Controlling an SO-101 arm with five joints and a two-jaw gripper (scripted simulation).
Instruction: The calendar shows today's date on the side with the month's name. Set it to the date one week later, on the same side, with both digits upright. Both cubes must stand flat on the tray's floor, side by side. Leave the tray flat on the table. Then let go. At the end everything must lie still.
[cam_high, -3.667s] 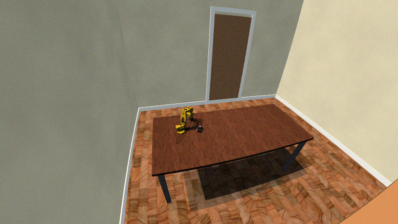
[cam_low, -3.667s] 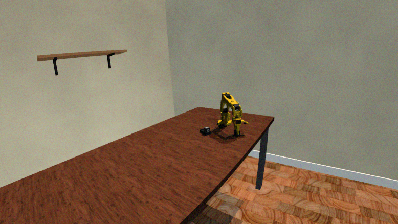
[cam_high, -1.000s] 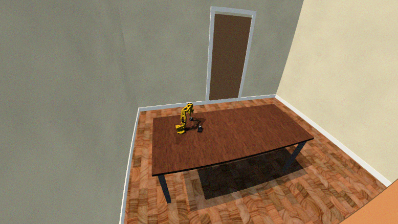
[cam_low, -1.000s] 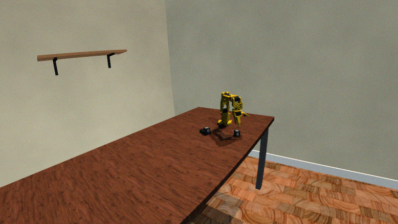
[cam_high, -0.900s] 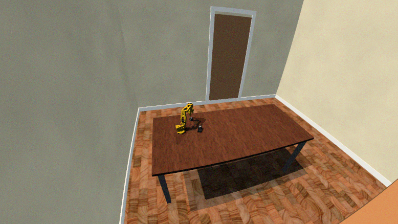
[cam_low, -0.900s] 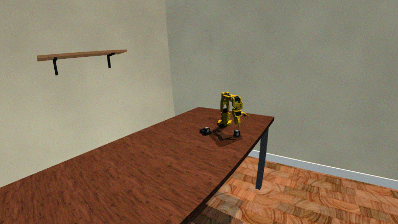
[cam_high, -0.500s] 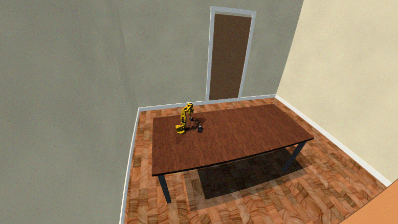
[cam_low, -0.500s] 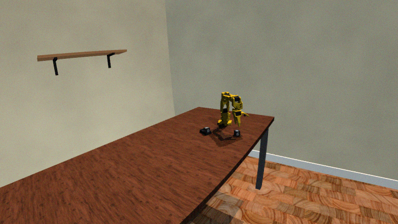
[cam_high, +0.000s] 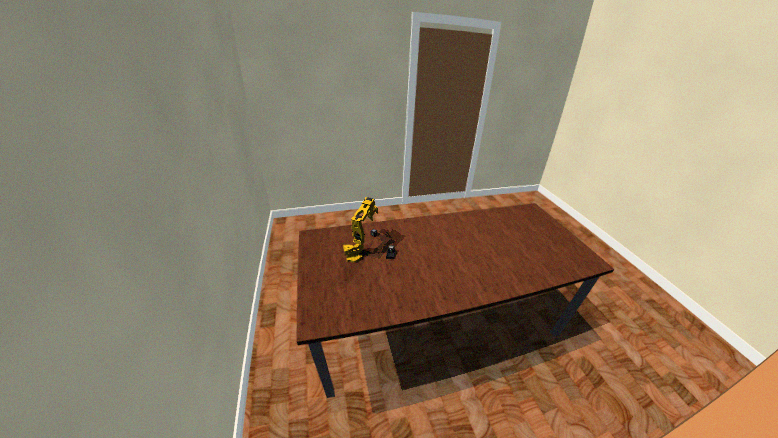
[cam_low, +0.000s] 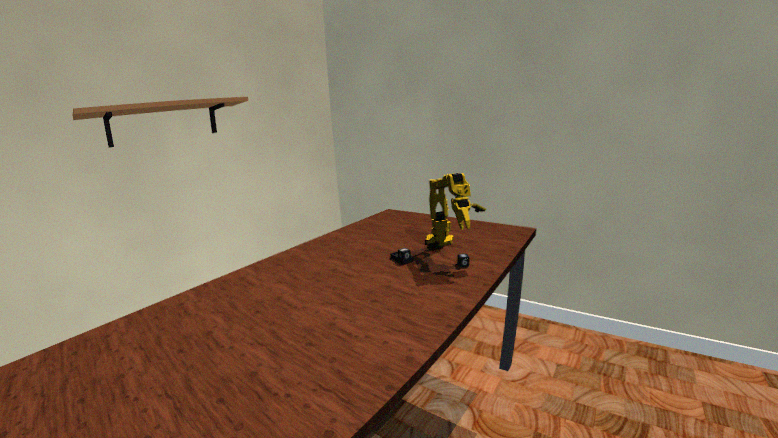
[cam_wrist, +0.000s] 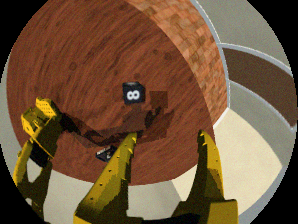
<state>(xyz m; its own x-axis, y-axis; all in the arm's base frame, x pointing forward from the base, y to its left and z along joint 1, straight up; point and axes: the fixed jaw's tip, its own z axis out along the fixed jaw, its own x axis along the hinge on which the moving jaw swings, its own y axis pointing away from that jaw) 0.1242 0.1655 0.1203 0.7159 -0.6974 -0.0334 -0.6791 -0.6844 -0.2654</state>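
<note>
Partly open and empty, the hand (cam_high: 374, 211) (cam_low: 473, 217) (cam_wrist: 167, 134) is hovering above the tabletop (cam_high: 462, 266) (cam_low: 244, 315) (cam_wrist: 75, 90), where a loose cube (cam_high: 374, 232) (cam_low: 462, 261) (cam_wrist: 133, 93) is showing "8" in the wrist view, apart from the tray (cam_high: 390, 255) (cam_low: 394, 256) holding another cube (cam_high: 390, 248) (cam_low: 404, 254).

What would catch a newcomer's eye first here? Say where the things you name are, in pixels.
Probably the bright yellow arm (cam_high: 357, 231) (cam_low: 438, 206) near one end of the long brown table (cam_high: 462, 266) (cam_low: 244, 315), its gripper (cam_low: 473, 217) (cam_wrist: 167, 132) open in the air. Next, the black cube (cam_high: 374, 232) (cam_low: 462, 261) (cam_wrist: 133, 93) on the tabletop, a white 8 facing the wrist camera.
</note>
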